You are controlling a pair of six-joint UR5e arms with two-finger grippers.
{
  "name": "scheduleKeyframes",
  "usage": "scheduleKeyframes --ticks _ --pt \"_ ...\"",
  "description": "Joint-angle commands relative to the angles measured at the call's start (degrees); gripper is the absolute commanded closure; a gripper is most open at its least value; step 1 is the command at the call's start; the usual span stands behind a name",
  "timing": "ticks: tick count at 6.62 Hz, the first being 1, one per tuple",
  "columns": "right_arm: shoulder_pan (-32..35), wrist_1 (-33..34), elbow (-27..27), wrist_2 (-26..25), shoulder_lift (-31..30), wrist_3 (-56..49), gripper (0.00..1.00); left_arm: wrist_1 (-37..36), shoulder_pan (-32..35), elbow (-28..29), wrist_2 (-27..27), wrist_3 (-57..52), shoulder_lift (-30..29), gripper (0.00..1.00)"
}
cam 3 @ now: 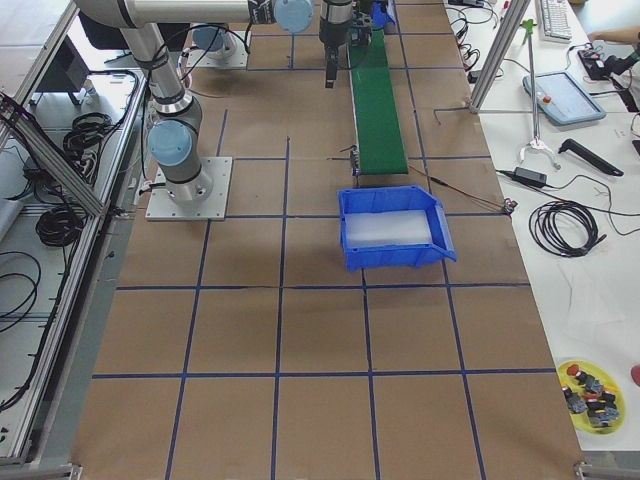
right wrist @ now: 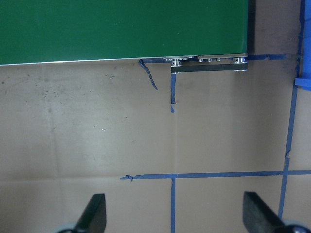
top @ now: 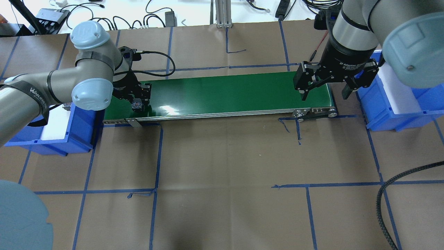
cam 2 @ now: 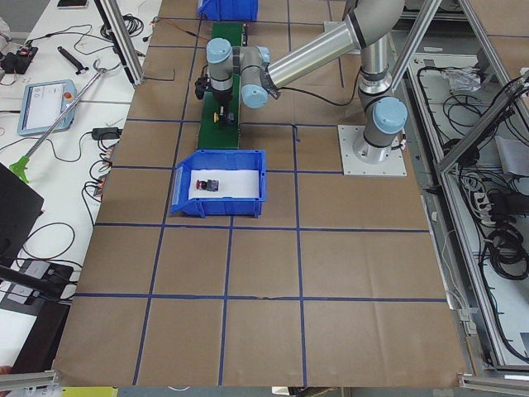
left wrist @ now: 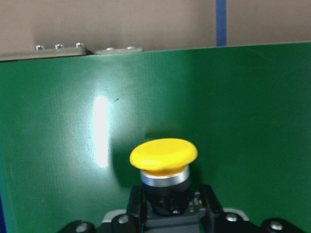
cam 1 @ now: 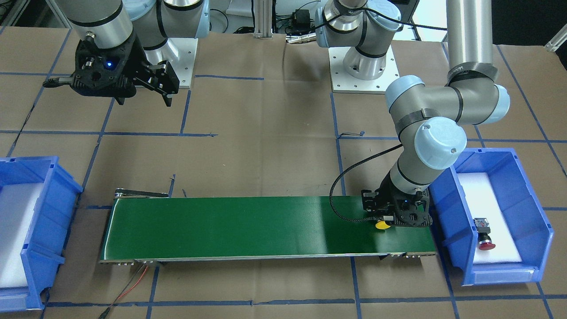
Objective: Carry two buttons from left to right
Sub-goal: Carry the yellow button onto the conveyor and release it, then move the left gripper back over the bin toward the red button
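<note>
Left claw [left wrist: 167, 206] opens around yellow button [left wrist: 164, 154] above the belt [left wrist: 243, 97]; released tilted, it could topple. Right claw [right wrist: 172, 213] gapes empty.

The green conveyor belt [cam 1: 248, 226] is open along its middle, with free passage above. On its left end stands the left gripper [top: 138, 103], opening around the yellow mushroom-capped push-button [cam 1: 382, 225], its arm hanging over the blue plastic bin [cam 1: 443, 208] just beyond that end. Over the floor beside the right end hangs the right gripper [top: 325, 93], fingers spread wide; a second blue bin [cam 1: 62, 186] walls off that end.
</note>
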State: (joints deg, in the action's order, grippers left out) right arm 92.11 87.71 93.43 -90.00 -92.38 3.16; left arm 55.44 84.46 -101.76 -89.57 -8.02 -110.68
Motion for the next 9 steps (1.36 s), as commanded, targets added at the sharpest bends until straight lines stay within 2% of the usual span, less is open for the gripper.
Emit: scheduleKeyframes --ticks 1,2,4,6,9 --pt "0.0 0.0 0.0 0.0 0.01 0.0 0.0 0.8 -0.08 1.99 -0.17 -0.07 1.51 0.0" --pt "0.0 -0.09 0.0 0.0 0.01 0.09 0.0 3.68 -0.09 5.13 -0.26 -0.24 2.13 0.0" --pt "0.0 0.0 0.0 0.0 0.01 0.0 0.0 20.93 -0.09 15.66 -0.34 -0.25 4.93 0.0" --pt "0.0 0.0 0.0 0.09 0.01 0.09 0.0 31.88 0.0 21.58 -0.26 -0.33 8.44 0.0" --pt "0.0 0.0 0.0 0.0 0.01 0.09 0.0 32.37 -2.44 20.37 -0.69 -2.95 9.34 0.0"
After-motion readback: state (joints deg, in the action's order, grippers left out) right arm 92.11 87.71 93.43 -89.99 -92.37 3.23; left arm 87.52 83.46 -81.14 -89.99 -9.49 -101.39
